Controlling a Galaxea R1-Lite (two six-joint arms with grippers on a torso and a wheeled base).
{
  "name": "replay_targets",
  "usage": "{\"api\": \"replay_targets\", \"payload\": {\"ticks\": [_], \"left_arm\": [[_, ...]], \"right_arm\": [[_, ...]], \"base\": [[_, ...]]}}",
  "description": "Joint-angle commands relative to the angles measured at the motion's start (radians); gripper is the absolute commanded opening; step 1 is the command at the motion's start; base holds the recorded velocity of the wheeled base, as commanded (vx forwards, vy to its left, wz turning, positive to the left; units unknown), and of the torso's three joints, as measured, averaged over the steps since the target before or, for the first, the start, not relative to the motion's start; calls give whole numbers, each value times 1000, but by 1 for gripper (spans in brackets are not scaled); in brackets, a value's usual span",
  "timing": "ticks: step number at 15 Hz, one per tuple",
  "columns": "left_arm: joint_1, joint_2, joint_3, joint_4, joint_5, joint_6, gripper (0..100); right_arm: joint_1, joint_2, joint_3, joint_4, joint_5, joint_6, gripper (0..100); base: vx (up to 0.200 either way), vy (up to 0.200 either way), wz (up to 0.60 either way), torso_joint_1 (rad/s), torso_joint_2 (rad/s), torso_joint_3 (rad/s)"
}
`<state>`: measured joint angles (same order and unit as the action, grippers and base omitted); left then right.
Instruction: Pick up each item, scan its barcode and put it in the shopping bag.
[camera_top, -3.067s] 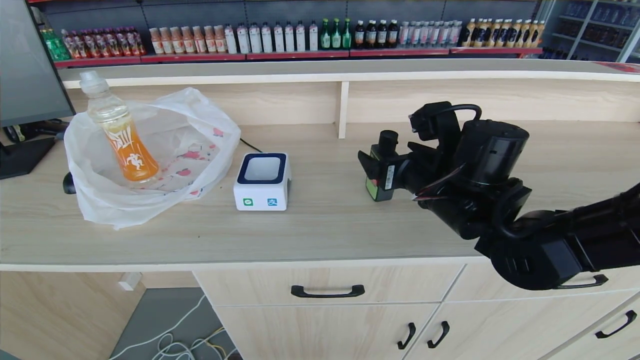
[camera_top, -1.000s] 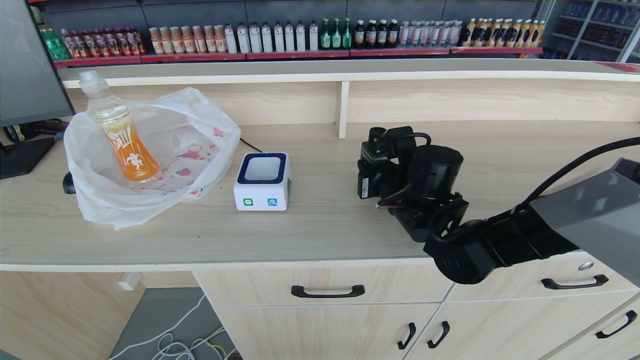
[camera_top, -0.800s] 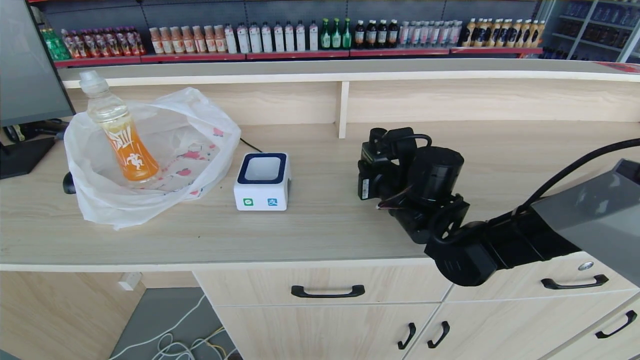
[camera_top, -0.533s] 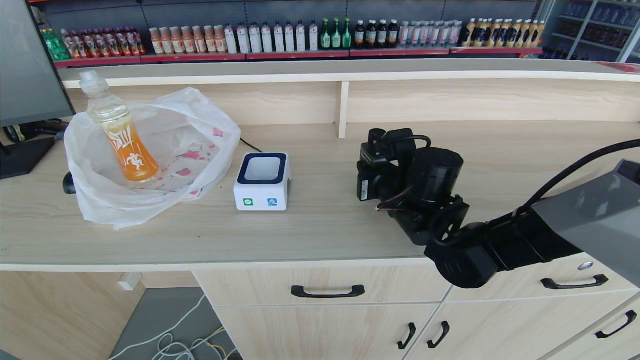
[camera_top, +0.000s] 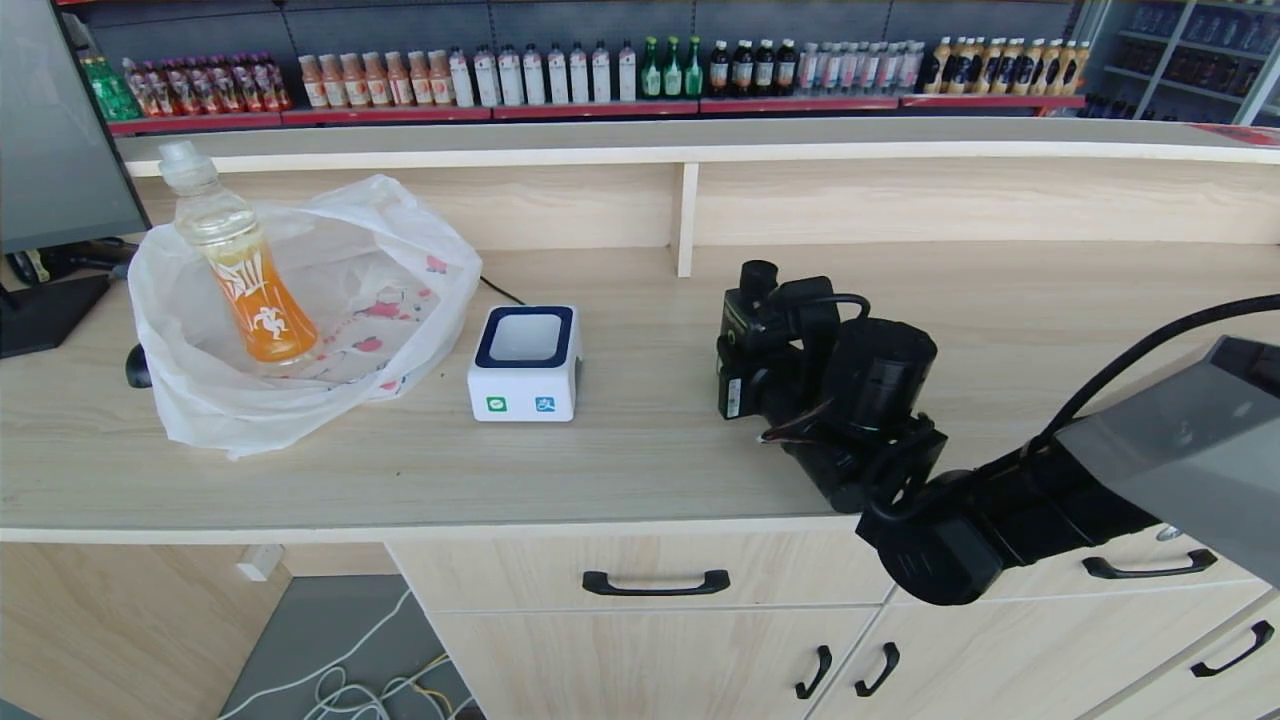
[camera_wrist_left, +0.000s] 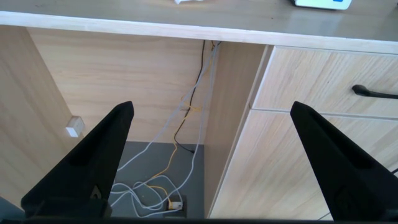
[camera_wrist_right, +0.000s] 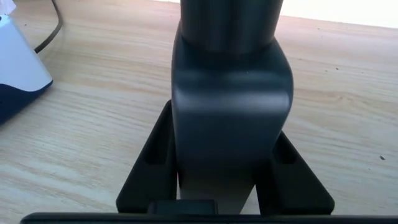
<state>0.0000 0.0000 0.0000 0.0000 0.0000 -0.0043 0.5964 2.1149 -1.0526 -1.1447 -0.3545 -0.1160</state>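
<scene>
The right claw (camera_wrist_right: 222, 171) is closed around a small dark bottle (camera_top: 742, 350), held upright to the right of the white scanner (camera_top: 525, 362). I cannot tell whether its base touches the wooden counter (camera_top: 620, 460). A white strip on the claw itself, not the barcode, faces the scanner side. The arm hides most of the label. Further left, the shopping bag (camera_top: 400, 250) sags open with an orange drink (camera_top: 245, 275) standing inside. The left claw (camera_wrist_left: 211, 112) is wide open and empty in front of the counter, higher than its top — probably parked clear.
</scene>
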Motion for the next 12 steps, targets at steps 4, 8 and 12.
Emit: {"api": "replay_targets", "payload": {"ticks": [4,8,12], "left_arm": [[0,0,0,0,0,0,100],[0,0,0,0,0,0,100],[0,0,0,0,0,0,100]], "right_arm": [[3,-10,-30,0,3,-10,0],[0,-26,-40,2,6,-10,0],[3,-58,-38,5,6,-10,0]], "base": [[0,0,0,0,0,0],[0,0,0,0,0,0],[0,0,0,0,0,0]]}}
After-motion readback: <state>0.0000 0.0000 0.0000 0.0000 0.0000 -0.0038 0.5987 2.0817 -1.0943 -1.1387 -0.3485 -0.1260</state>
